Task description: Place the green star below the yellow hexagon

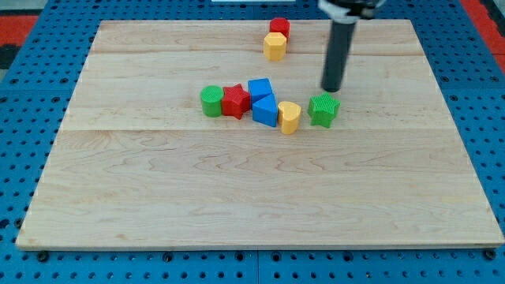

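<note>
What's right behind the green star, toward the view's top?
My tip stands just behind the green star, at its top edge. The rod hides a strip of board beyond; whether they touch is unclear.
</note>
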{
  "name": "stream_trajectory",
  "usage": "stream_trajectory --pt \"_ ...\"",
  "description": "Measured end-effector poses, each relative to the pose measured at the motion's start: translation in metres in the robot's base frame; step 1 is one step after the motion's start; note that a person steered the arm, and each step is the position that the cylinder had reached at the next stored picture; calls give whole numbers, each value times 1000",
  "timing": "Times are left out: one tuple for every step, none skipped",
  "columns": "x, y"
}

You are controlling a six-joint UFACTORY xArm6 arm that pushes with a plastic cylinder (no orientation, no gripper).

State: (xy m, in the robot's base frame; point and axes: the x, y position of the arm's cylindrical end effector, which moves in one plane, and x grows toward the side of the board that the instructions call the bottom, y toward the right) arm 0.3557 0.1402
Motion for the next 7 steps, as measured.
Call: stream_trajectory --pt "31 28" --pt "65 -4" --pt "64 -63" --pt "49 -33" --pt "-42 34" --pt "-143 35" --pt "-164 27"
